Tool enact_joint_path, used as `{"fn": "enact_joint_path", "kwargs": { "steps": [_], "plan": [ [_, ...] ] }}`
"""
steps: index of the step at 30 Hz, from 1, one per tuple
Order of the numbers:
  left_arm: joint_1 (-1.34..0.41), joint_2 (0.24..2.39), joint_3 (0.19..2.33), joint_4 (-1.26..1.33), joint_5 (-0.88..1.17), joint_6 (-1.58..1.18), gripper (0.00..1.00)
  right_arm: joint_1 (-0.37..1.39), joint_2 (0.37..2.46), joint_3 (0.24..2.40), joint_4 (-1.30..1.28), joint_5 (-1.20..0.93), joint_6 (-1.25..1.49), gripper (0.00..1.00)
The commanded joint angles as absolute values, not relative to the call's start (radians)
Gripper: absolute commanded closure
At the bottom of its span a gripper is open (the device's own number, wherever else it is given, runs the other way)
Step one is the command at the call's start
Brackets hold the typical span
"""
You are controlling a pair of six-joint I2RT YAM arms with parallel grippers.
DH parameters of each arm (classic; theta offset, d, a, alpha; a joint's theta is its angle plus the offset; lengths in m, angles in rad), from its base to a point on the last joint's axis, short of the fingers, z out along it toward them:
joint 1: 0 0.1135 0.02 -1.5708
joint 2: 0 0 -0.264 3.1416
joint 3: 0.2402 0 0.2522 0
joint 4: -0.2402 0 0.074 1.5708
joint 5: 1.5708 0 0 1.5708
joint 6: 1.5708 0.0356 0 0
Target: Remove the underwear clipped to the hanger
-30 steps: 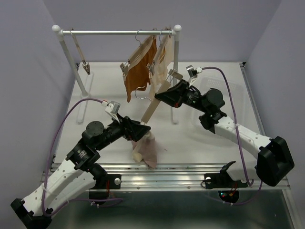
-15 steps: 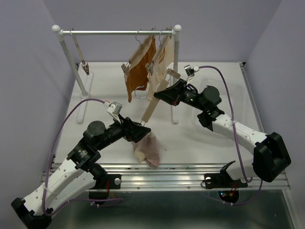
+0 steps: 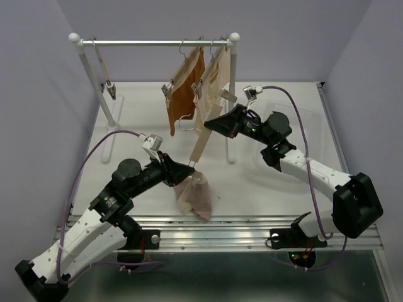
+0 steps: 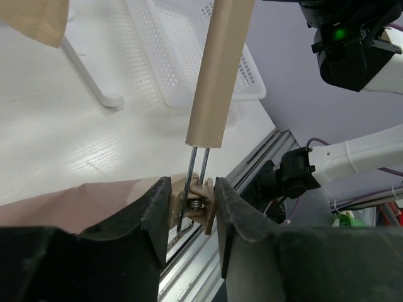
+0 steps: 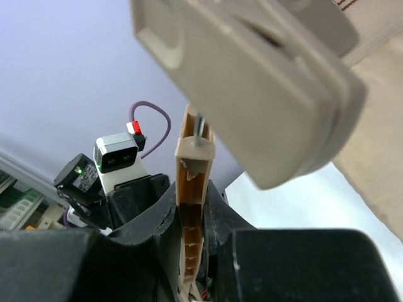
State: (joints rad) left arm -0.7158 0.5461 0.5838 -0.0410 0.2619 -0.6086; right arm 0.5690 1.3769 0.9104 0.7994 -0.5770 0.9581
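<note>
We are squeezing the clip (image 4: 196,206) with our left tool (image 3: 183,172), closed on its two wings. The pink brief (image 3: 196,194) is hanging just beneath that tool, sagging toward the tabletop (image 3: 138,126). The hanger (image 3: 200,139) is slanting up and rightward from the clip to our right tool (image 3: 213,124), which is clamped on its middle. We judge the left tool is the nearer one for freeing the brief.

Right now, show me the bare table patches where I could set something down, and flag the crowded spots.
Bare table lies between the rack's left post and the rust-brown briefs; another patch sits between the pink briefs and the right arm. Crowded: the centre, where the left gripper and right gripper clamp the hanger.
</note>
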Motion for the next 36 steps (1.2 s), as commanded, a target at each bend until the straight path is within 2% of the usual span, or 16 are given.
{"fn": "enact_joint_path", "kwargs": {
  "steps": [1,2,15,16,17,18,20,21,28,36],
  "plan": [
    [-0.721,0.525,0.598,0.015,0.316,-0.621,0.81,0.548,1.390,0.963,0.835,-0.505,0.900,0.99],
    [-0.721,0.523,0.600,0.006,0.305,-0.621,1.00,0.548,1.391,0.960,0.834,-0.508,0.899,0.99],
    [-0.721,0.469,0.584,0.002,0.259,-0.620,1.00,0.548,1.390,0.973,0.844,-0.561,0.861,0.99],
    [-0.721,0.486,0.595,0.002,0.256,-0.615,0.89,0.548,1.387,0.970,0.854,-0.571,0.864,0.99],
    [-0.721,0.495,0.603,-0.015,0.252,-0.614,0.68,0.548,1.387,0.969,0.857,-0.577,0.865,0.99],
    [-0.721,0.503,0.607,-0.024,0.247,-0.611,0.25,0.548,1.385,0.969,0.857,-0.578,0.868,0.99],
    [-0.721,0.525,0.626,-0.017,0.241,-0.592,0.06,0.548,1.384,0.969,0.861,-0.598,0.879,0.99],
    [-0.721,0.531,0.630,0.004,0.232,-0.583,0.01,0.548,1.385,0.968,0.873,-0.615,0.890,0.99],
    [-0.721,0.633,0.661,0.184,0.222,-0.511,0.01,0.548,1.373,0.940,0.946,-0.673,0.943,0.99],
    [-0.721,0.796,0.704,0.340,0.307,-0.471,0.02,0.548,1.356,0.934,0.980,-0.698,0.977,0.99]
  ]
}}
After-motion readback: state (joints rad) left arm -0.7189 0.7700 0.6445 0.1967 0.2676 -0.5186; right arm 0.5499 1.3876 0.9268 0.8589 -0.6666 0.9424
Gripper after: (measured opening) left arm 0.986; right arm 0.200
